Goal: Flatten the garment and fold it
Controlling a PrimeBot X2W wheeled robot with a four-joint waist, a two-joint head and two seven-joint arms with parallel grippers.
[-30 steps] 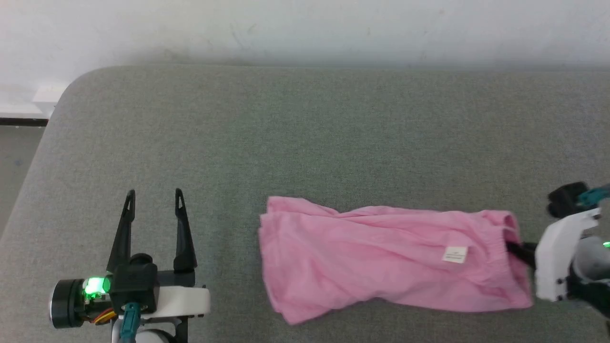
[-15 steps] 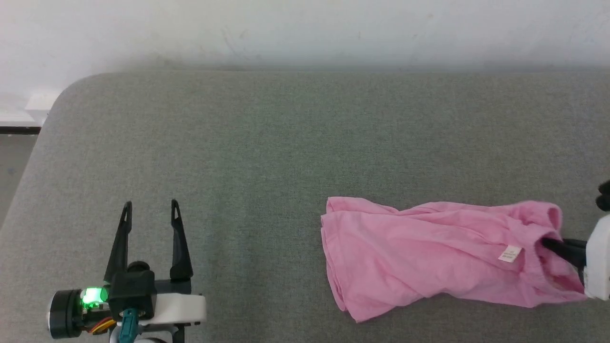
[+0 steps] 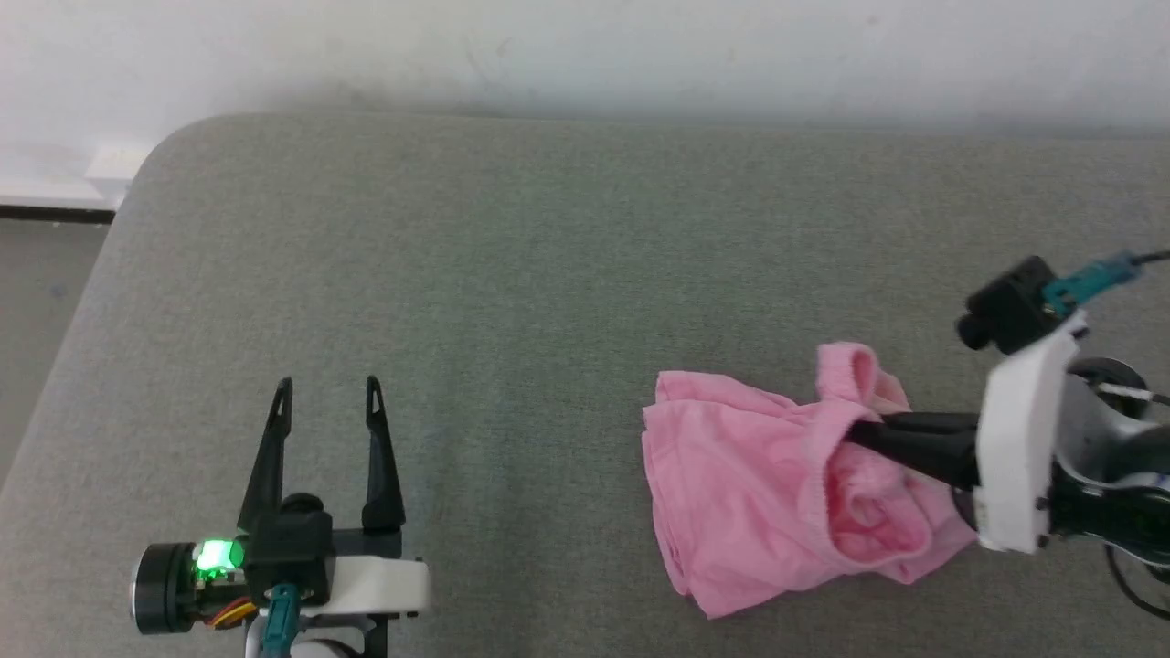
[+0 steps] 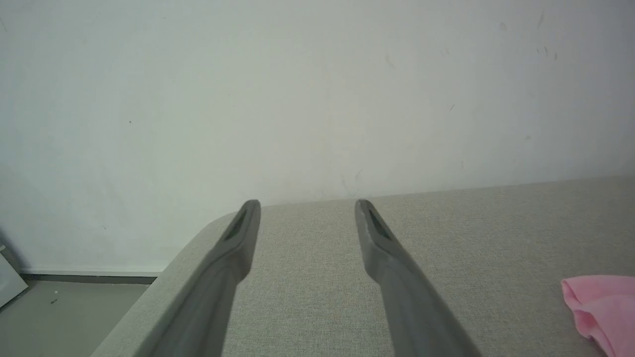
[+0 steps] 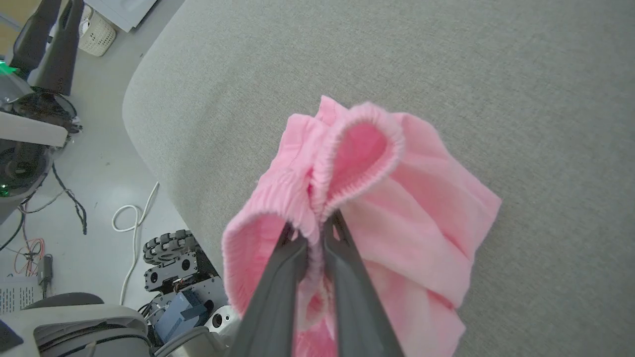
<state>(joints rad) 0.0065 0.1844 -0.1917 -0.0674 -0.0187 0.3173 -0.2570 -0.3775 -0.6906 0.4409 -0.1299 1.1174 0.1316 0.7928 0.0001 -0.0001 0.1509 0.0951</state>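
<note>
Head view: left gripper (image 3: pixel 329 384) at lower left, fingers spread wide, nothing between them, over bare grey cushioned surface (image 3: pixel 548 274). Pink shorts (image 3: pixel 740 484) sit right of centre, bunched up, well apart from the left gripper. Right gripper (image 3: pixel 859 431) comes in from the right edge, fingers pinched narrow on the gathered waistband (image 3: pixel 836 402). The waistband end is pulled up into a loop; the leg end lies on the surface. White wall (image 3: pixel 585 46) behind.

Left wrist view: left gripper (image 4: pixel 307 206) fingers wide apart, empty, pointing toward the wall (image 4: pixel 297 99). A corner of the pink shorts (image 4: pixel 600 307) shows at the lower right on the grey surface (image 4: pixel 496 233).

Right wrist view: right gripper (image 5: pixel 315 228) fingers nearly together, clamping the ruffled elastic waistband (image 5: pixel 394 144). The shorts (image 5: pixel 426 208) drape from the grip onto the grey surface (image 5: pixel 496 74), near its rounded edge. Floor at left has a white cable (image 5: pixel 129 218) and a wheeled base (image 5: pixel 171 248).
</note>
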